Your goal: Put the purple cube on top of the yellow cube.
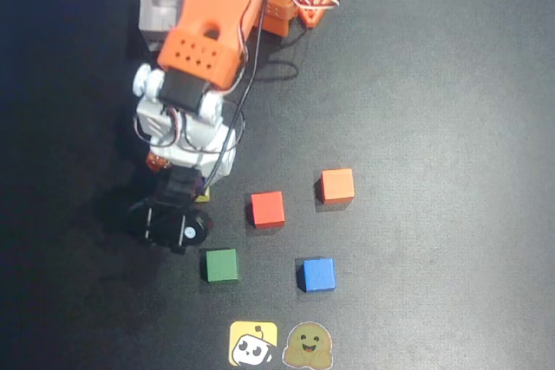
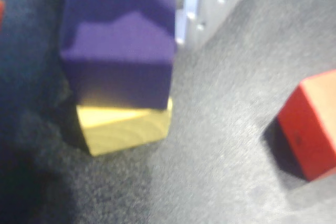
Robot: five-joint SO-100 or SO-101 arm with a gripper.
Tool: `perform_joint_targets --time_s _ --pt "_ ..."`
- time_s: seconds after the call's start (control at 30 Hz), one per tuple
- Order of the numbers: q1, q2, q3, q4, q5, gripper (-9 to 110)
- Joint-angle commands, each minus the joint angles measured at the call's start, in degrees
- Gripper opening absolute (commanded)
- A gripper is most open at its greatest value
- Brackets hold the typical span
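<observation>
In the wrist view the purple cube (image 2: 118, 51) rests on top of the yellow cube (image 2: 126, 127), set slightly askew. My gripper (image 2: 119, 19) has its jaws on either side of the purple cube: the pale finger (image 2: 191, 3) lies against its right face and an orange finger stands clear of its left. In the overhead view my gripper (image 1: 186, 195) is left of centre. The arm hides the purple cube there, and only a sliver of the yellow cube (image 1: 202, 197) shows.
A red cube (image 1: 267, 209) lies just right of the stack and also shows in the wrist view (image 2: 310, 124). Orange (image 1: 336, 185), green (image 1: 221, 265) and blue (image 1: 318, 274) cubes lie nearby. Two stickers (image 1: 252, 343) sit at the front edge. A white box (image 1: 165, 10) stands beside the arm base.
</observation>
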Motion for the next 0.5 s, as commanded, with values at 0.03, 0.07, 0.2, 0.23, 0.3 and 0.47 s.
perform_joint_targets --time_s 0.03,0.07,0.2,0.23,0.3,0.47 --pt "-0.70 5.89 -2.46 0.44 0.26 26" --pt "-0.88 6.77 -2.11 0.44 0.26 26" --pt "-1.14 11.60 0.35 0.53 0.35 26" --pt "-1.14 13.27 1.32 0.44 0.35 26" --pt "-1.32 17.05 3.69 0.35 0.35 25" --pt "-2.37 27.51 11.43 -0.35 0.44 8"
